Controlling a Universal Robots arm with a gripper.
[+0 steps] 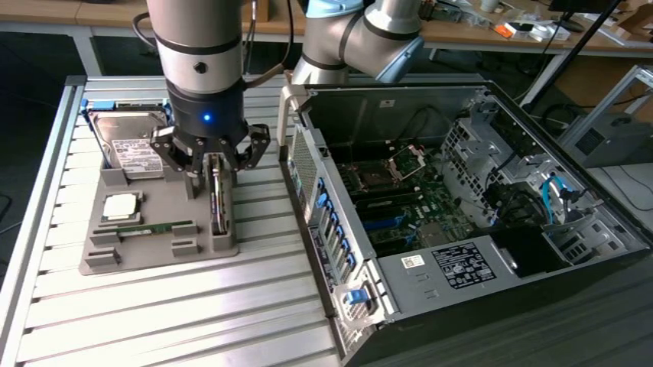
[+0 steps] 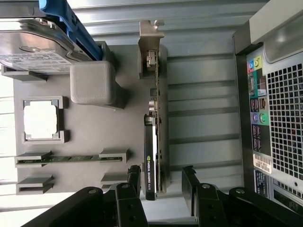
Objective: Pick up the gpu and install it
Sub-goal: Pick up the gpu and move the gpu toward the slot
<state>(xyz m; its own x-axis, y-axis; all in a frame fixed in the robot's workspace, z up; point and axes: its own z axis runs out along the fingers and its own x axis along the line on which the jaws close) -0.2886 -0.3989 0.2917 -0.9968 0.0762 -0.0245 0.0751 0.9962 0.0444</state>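
One black multi-link gripper [image 1: 216,177] on a grey-and-silver arm hangs over the grey plastic parts tray [image 1: 153,256] in the exterior view's left half. We see its jaws spread wide, pinching nothing. They straddle the gpu [image 1: 217,212], a thin flat dark card with a silvery metal end bracket. The card stands on its long edge in a slot along the tray's side nearest the case.

In the wrist view the gripper [image 2: 162,182] has the gpu [image 2: 151,156] between its fingers [image 2: 134,178]. One finger sits just beside the card's black face and the other stands apart from the board side. We cannot tell if either touches the card.

On the same tray we mark:
- a boxy silver hard drive with a white label [image 1: 133,149] at the far end
- a square silver processor chip [image 1: 121,205] mid-tray
- a small green memory stick [image 1: 143,228] below it

The tray rests on a slatted metal table [image 1: 204,313]. An open silver-and-black computer case [image 1: 326,222] lies in the exterior view's right half, with its green motherboard [image 1: 408,206] exposed.
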